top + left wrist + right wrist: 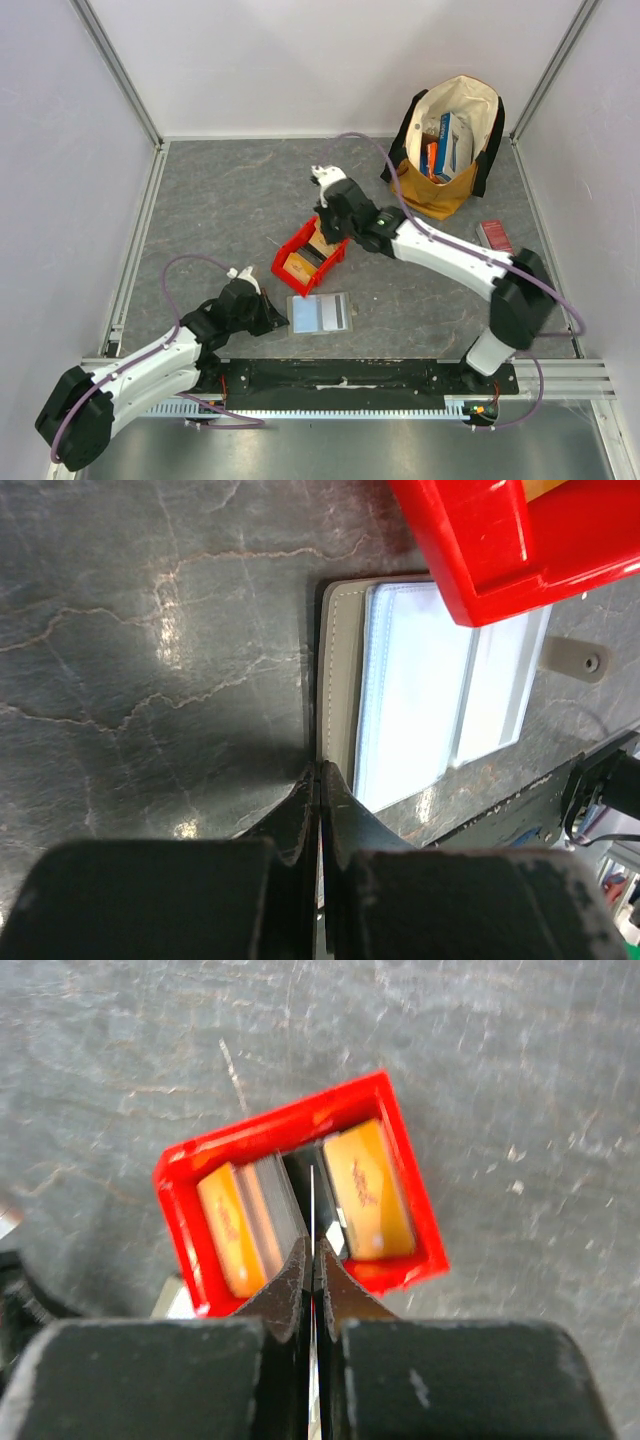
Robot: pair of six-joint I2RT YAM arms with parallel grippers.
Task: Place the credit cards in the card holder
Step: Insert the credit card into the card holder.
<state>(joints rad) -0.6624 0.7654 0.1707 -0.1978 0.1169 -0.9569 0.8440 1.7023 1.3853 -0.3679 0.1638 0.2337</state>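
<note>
Credit card (312, 1195) | step: pickup; your right gripper (313, 1247) pinched it edge-on over red bin (270, 1131), frame centre | left gripper (318, 772) clamped card holder (338, 660) edge | next called for aligning with a sleeve.

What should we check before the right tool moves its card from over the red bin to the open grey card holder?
1. Grip: right tool shut on thin plastic card, seen edge-on: ok.
2. Card lifted clear of the red plastic bin: ok.
3. Target: flat grey folding card holder lies open, clear plastic sleeves facing up: ok.
4. Brace: left tool shut, tips at the holder's edge; whether it pins the holder: cannot tell.
5. Approach room: bin sits close beside the holder; touching or apart: cannot tell.
</note>
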